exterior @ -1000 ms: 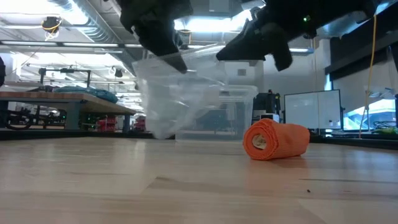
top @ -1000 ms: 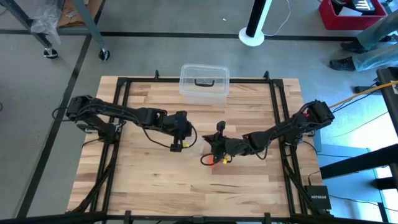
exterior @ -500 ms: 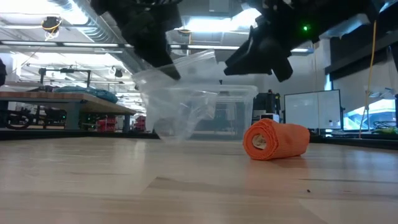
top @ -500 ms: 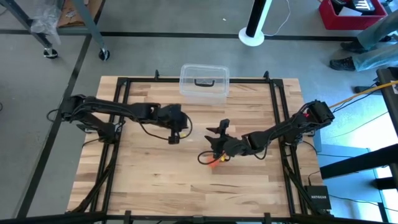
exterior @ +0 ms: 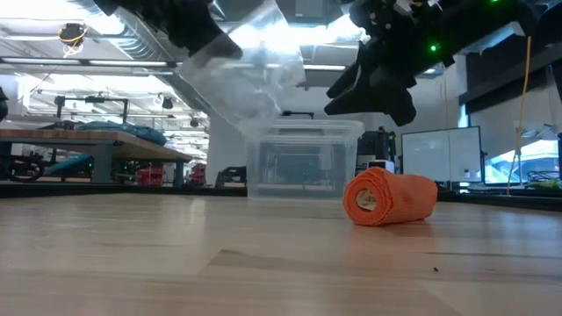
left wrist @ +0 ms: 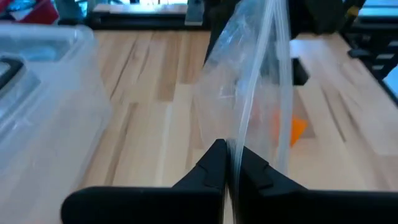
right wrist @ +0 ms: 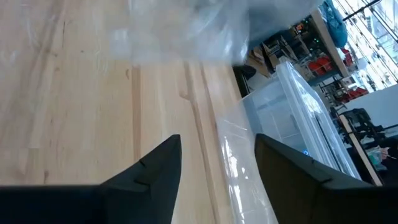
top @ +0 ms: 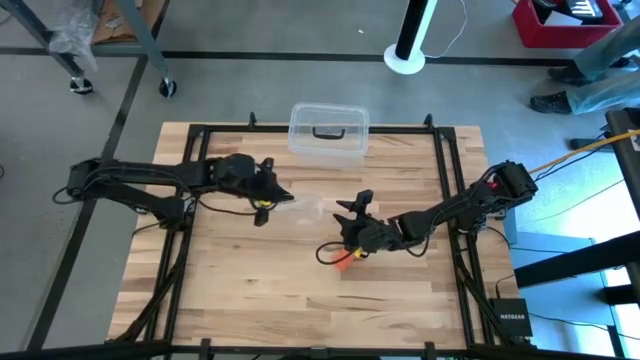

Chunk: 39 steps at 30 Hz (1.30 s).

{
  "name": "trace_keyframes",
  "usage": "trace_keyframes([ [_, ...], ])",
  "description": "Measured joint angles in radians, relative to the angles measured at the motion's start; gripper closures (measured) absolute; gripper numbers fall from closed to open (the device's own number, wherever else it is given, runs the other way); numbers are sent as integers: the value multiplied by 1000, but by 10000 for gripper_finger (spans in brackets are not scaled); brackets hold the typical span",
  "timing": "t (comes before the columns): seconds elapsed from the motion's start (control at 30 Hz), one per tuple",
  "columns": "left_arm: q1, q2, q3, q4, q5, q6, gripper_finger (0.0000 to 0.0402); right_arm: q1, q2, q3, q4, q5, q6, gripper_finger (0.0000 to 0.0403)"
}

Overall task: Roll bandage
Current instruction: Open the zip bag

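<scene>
The bandage is an orange roll lying on its side on the table (exterior: 391, 197), partly under my right arm in the high view (top: 345, 261). My right gripper (right wrist: 217, 149) stands open above it (top: 351, 213), touching nothing. My left gripper (top: 268, 200), left of the table's middle, is shut on a transparent plastic piece (left wrist: 249, 93), which reaches out toward the table's right (top: 305, 205) and shows high in the low view (exterior: 241, 70). My left gripper pinches the transparent plastic piece at its near edge (left wrist: 235, 142) between its two fingers. The fingers lie roughly level and point toward the table's right. The piece stretches out beyond the fingertips, lifted clear of the table.
A clear plastic box with a dark handle (top: 328, 130) stands at the table's far edge, in the middle (exterior: 303, 158). Bare wooden tabletop (top: 250, 290) lies toward the near edge. A black frame (top: 440, 180) runs around the table.
My left gripper has gone up and toward the table's left and far edges, carrying the plastic piece, which now hangs clear of the table. My right gripper has opened above the roll. The orange roll has stayed where it was.
</scene>
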State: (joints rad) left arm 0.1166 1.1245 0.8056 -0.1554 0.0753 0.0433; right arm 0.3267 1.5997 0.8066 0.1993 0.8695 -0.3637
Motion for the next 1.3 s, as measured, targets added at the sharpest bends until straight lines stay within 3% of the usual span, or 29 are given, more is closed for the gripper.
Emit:
trace_keyframes([
  [0.23,-13,-41,-3,-14,-56,-6,401,0,0,0,0,-23,0,196],
  [0.73,-12,13,-3,-26,-178,10,401,0,0,0,106,-69,-35,196],
  [0.97,-12,13,-3,-29,-184,10,400,0,0,0,210,-112,-6,196],
  [1.1,-12,13,-3,-43,-184,10,400,0,1,2,271,-129,-68,196],
  [1.3,-12,14,-3,-48,-185,10,400,0,1,86,206,-147,-86,196],
])
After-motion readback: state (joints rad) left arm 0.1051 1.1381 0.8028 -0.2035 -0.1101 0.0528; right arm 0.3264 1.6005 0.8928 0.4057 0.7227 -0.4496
